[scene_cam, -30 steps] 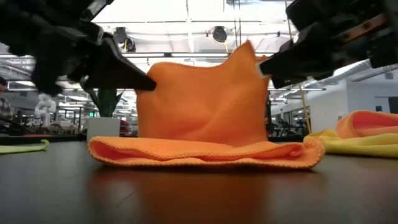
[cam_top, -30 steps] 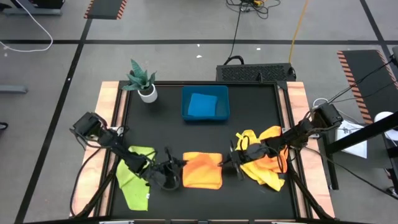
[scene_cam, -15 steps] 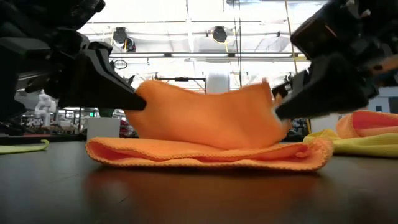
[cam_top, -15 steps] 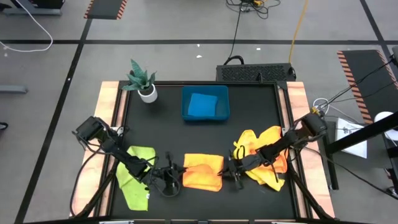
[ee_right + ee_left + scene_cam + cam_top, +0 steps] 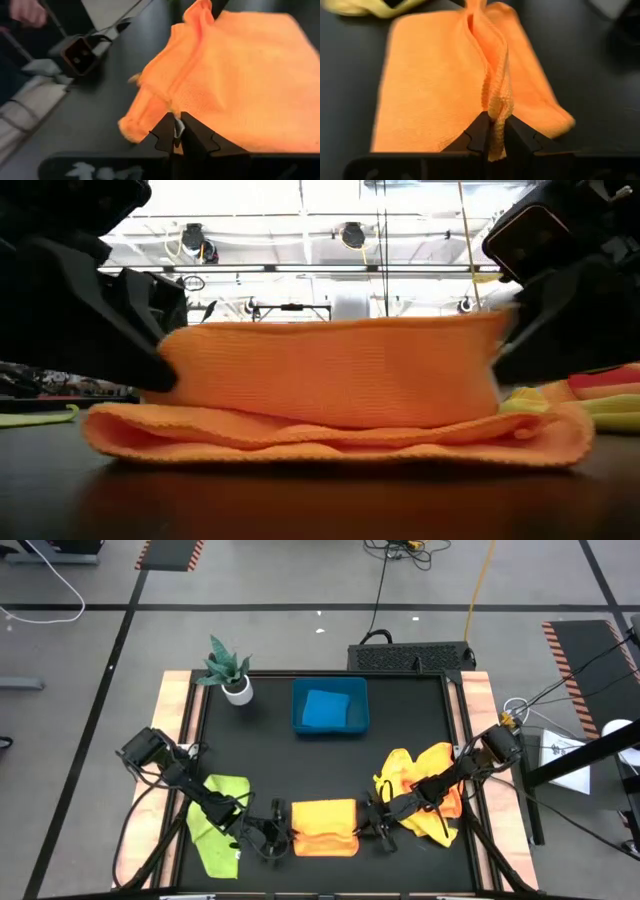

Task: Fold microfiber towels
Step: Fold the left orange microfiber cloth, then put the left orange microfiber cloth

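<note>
An orange microfiber towel (image 5: pixel 323 828) lies folded near the table's front edge, its upper layer (image 5: pixel 330 370) held up between my two grippers over the lower layer (image 5: pixel 330 442) on the table. My left gripper (image 5: pixel 277 833) is shut on its left end, my right gripper (image 5: pixel 370 828) on its right end. A lime green towel (image 5: pixel 215 830) lies flat at the left under my left arm. A heap of yellow and orange towels (image 5: pixel 420 790) lies at the right under my right arm. A blue towel (image 5: pixel 325 708) sits in the blue tray (image 5: pixel 298 710). My left gripper pinches a bunched edge of the orange towel's upper layer (image 5: pixel 496 107) between its two fingers, at the towel's left end. The fingers come from the table's left, slanting down. That edge stands a little above the lower layer, which lies on the table. My right gripper pinches the upper layer's right-end corner (image 5: pixel 171 111) between its two fingers, coming from the table's right and slanting slightly down. The held layer stretches across to the other gripper, above the lower layer on the table.
A potted plant (image 5: pixel 230 668) stands at the far left corner. The blue tray stands at the far middle. Bare dark tabletop (image 5: pixel 300 765) lies between the tray and the orange towel.
Both grippers have gone down and toward the table's near edge, carrying the towel's raised flap with them. The flap, which stood tall, now lies low and folded over the lower layer, which has stayed on the table.
</note>
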